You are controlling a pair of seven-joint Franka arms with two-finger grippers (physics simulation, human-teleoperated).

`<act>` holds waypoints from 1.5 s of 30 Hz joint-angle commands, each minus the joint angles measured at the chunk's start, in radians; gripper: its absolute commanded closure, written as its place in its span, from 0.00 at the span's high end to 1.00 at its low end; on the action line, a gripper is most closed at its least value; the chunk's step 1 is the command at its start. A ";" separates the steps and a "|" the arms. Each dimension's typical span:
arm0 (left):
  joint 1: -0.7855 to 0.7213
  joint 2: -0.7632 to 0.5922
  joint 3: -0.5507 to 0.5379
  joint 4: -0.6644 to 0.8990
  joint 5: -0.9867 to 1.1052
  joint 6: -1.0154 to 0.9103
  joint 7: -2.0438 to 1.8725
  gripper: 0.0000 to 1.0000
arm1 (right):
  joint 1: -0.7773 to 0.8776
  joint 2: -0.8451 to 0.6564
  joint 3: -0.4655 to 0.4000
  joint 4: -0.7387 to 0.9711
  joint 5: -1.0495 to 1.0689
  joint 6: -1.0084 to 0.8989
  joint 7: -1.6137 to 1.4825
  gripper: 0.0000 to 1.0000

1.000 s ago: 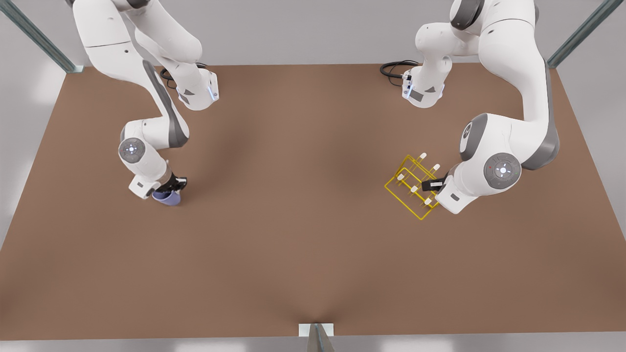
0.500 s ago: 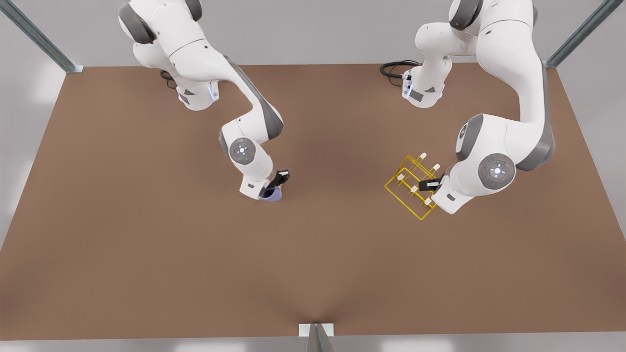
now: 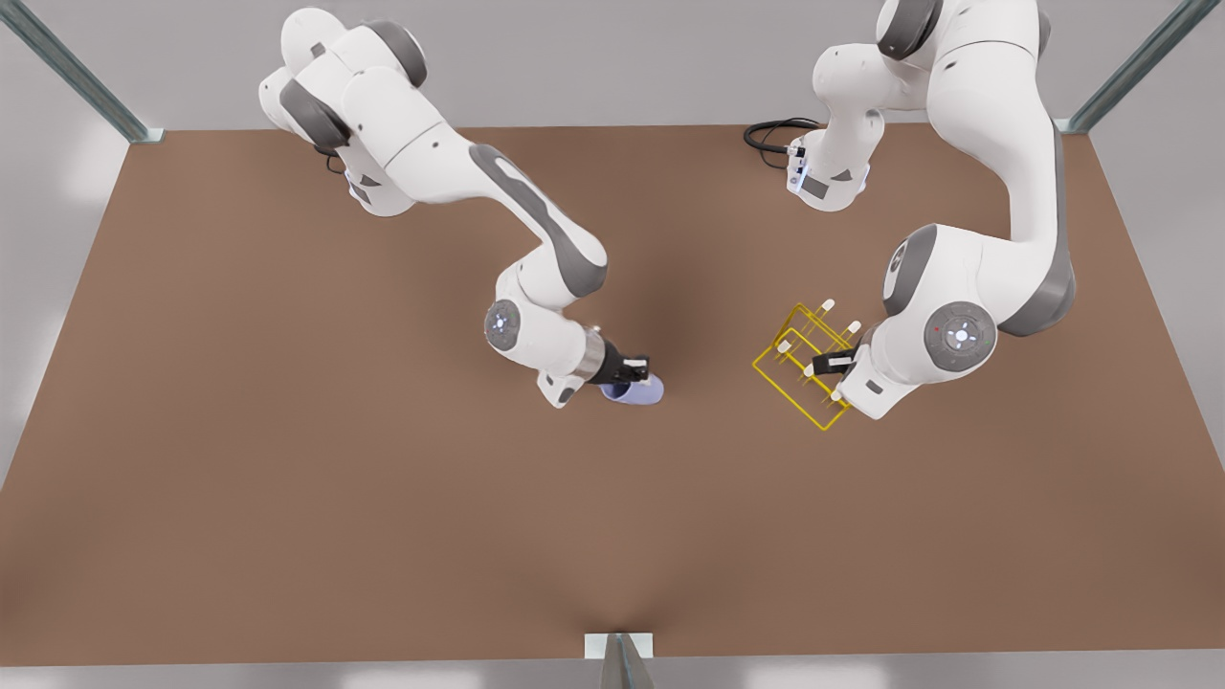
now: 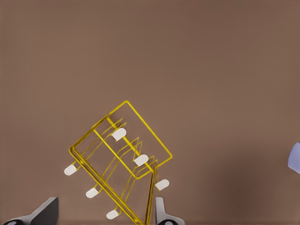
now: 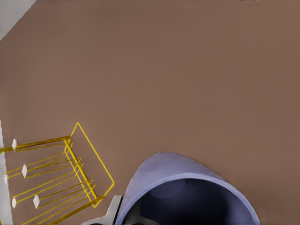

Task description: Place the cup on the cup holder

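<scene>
Front view: right claw (image 3: pixel 639 375) grips the cup (image 3: pixel 639 390) by its rim, low over the brown worktop (image 3: pixel 287 498), on the front view's left of the cup holder (image 3: pixel 802 368) and apart from it, apparently carrying it there; left claw (image 3: pixel 835 367) is open above the holder, not steadying it. Left wrist view: holder's (image 4: pixel 119 161) frame wire runs between the parted fingers (image 4: pixel 161 211); they do not pinch it. Right wrist view: cup (image 5: pixel 187 197) mouth faces the camera, held at the rim, pegs near.

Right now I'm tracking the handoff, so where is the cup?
The cup is near the table's middle in the front view, held by the right gripper, with the cup holder off toward that view's right.
</scene>
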 commanded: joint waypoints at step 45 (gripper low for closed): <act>-0.252 0.304 0.012 0.138 0.064 0.498 -1.978 1.00 | -0.209 0.235 0.270 0.067 -0.168 0.166 0.044 1.00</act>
